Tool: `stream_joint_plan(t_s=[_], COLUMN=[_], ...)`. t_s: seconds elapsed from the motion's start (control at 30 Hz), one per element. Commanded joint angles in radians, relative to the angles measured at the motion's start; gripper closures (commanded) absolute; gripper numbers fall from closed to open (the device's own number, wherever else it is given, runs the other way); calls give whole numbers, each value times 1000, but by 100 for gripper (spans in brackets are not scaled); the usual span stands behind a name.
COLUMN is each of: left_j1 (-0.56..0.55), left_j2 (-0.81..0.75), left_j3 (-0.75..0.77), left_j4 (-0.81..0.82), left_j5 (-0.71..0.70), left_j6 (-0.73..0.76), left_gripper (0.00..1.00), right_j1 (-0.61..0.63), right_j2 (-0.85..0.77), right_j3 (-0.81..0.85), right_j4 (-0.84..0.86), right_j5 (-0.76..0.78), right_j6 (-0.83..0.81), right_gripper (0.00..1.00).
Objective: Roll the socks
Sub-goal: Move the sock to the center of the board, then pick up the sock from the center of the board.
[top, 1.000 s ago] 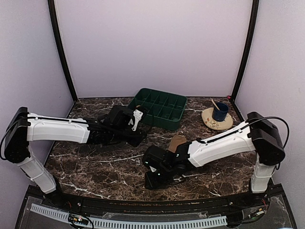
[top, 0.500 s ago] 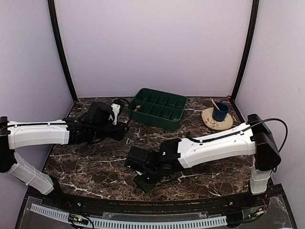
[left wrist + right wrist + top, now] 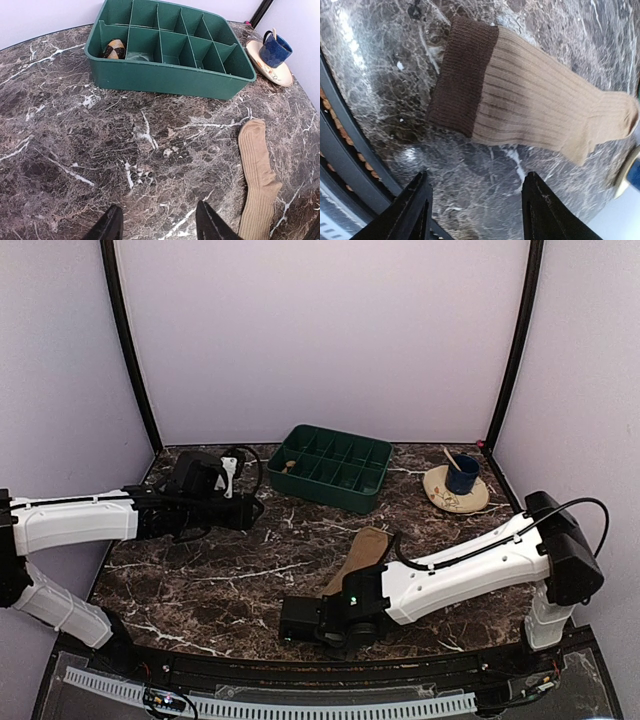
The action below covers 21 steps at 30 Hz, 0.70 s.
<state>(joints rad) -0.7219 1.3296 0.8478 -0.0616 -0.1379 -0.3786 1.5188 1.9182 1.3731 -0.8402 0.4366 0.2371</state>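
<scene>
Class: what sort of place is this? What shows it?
Probably a robot test booth: two arms at a marble-look table, plain lilac walls around it, a green compartment tray as prop.

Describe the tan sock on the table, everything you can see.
The tan sock is ribbed knit, looks soft, with a dark brown cuff and a rounded toe. It lies flat and unrolled, full length, on the marble table, cuff toward the near edge. Nothing holds it; the right tool stands open just short of the cuff.
</scene>
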Motion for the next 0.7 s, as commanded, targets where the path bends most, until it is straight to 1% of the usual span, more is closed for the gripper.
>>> stream_joint_plan(t_s=[0.0, 0.2, 0.67], left_j1=[11, 18, 36], left_j2=[-39, -51, -57], left_j3=[-22, -40, -63], left_j4=[-11, -4, 16], left_j5=[29, 35, 46], left_j6=[-31, -40, -50], left_gripper=[47, 46, 45], right_j1=[10, 12, 14], right_j2=[-31, 7, 51], right_j3=[-17, -26, -25], right_j4=[49, 101, 146], right_j5=[85, 95, 35], right_j6=[-126, -225, -317], right_gripper=[43, 43, 43])
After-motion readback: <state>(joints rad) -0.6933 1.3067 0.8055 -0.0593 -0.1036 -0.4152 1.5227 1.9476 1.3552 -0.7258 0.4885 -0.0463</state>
